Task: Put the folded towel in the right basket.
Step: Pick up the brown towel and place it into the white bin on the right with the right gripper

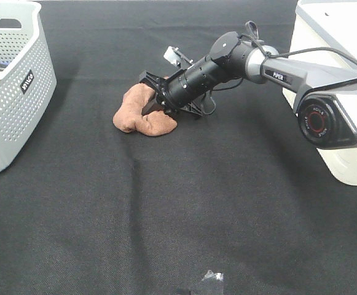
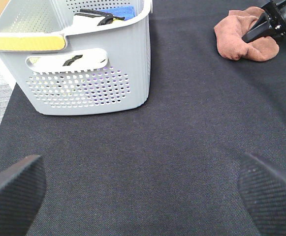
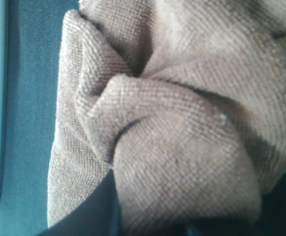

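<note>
The towel (image 1: 142, 117) is a warm reddish brown; close up in the right wrist view its weave is a fine, even grain. The table (image 1: 166, 221) is covered in black cloth with a tight woven texture. The left basket (image 1: 12, 104) is pale grey, dotted with rows of small holes, with a yellow handle strip (image 2: 27, 42) and something blue (image 2: 119, 11) inside. The right basket (image 1: 341, 37) is plain white. The right arm (image 1: 227, 58) is black, then grey. The left gripper's fingers (image 2: 15, 189) are black and finely ribbed
</note>
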Tool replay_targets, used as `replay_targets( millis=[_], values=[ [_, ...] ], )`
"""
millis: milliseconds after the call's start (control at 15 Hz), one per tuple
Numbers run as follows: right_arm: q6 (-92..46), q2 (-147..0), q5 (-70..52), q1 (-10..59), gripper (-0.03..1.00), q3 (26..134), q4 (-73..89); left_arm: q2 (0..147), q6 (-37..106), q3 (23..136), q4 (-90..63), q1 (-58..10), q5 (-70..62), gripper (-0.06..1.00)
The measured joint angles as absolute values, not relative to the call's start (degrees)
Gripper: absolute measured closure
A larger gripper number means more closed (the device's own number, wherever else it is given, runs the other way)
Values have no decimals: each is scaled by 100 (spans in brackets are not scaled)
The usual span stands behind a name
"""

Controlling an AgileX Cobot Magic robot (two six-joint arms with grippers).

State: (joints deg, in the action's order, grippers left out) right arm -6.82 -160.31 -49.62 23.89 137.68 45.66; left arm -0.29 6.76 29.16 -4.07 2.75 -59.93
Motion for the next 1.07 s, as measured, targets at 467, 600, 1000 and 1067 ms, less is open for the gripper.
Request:
replay_targets(
  millis=[467,600,1000,1067],
  values=[
    [-1100,-14977,-6744,2406,76,15057,3117,-29,676,2916,-407,275,-5993,-4],
    [-934,-14524,-6904,2401,76,15745,2653,-29,676,2916,-407,275,-5993,-4],
    [-613,-12576,-6984,533,76,16003,2469,-29,676,2916,-407,275,-5993,-4],
    [-613,-12364,-6984,109,76,15814,2309,-29,676,2916,-407,275,-5993,-4]
  ],
)
